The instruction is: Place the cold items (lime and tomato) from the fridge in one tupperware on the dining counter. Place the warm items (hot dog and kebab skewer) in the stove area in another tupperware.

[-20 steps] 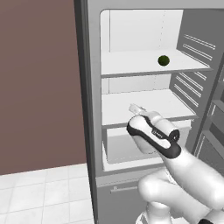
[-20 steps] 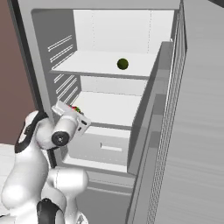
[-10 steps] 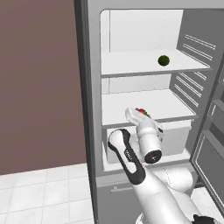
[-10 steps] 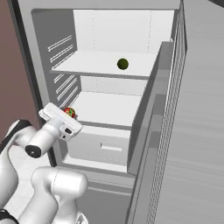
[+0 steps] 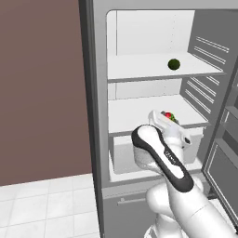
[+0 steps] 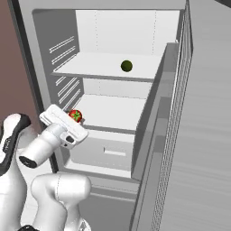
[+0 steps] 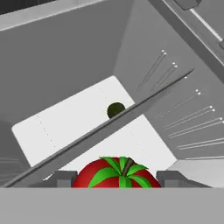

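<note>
Left base view: claw point(image 5: 168, 116) is clamped on the tomato point(image 5: 168, 115) at the fridge point(image 5: 97, 93) middle shelf front; lime point(image 5: 174, 64) sits one shelf up. Right base view: tomato point(image 6: 75, 115) could clip the fridge side wall on retreat. Hand view: tomato point(image 7: 117, 173) sits between the fingers point(image 7: 62, 178), and a shallow grip risks a drop.

My arm rises from the base, bends at a dark-banded elbow and reaches forward and up, the white forearm angled toward the open fridge. The tool point(image 6: 74, 118) sits at the end of the wrist with its flat white hand body tilted. In the hand view I see both dark finger tips point(image 7: 61, 178) set apart, one either side of the tomato point(image 7: 117, 173), jaws closed onto its sides.
</note>
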Available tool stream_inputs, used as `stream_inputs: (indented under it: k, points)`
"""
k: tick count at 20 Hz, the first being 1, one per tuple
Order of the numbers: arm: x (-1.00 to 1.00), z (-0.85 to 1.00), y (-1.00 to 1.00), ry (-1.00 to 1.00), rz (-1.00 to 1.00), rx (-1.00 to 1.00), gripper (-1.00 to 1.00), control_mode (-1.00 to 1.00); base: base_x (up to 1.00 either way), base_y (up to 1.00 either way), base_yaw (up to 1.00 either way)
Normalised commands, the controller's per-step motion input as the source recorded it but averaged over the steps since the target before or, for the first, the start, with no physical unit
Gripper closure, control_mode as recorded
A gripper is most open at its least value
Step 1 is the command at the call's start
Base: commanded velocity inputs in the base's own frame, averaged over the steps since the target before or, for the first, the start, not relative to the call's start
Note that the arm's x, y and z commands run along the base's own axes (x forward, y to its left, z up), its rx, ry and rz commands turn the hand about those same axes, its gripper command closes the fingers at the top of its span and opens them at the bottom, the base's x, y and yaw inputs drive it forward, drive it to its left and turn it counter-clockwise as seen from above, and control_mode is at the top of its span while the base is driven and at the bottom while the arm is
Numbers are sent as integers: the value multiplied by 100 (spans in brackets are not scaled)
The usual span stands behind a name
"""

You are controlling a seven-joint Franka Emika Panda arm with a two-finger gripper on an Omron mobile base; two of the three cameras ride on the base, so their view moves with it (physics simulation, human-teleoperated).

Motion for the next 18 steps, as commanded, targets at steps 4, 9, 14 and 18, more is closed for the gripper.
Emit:
stream_inputs:
  k: [4,9,14,18]
  points:
    - [-96,90,-20,4,-9,-50,100,-100,0,0,0]
    - [-73,6,-31,26,-22,-88,100,-100,0,0,0]
    - [-68,0,-34,25,-20,-99,100,-100,0,0,0]
    - [-58,1,-20,11,-17,-100,100,-100,0,0,0]
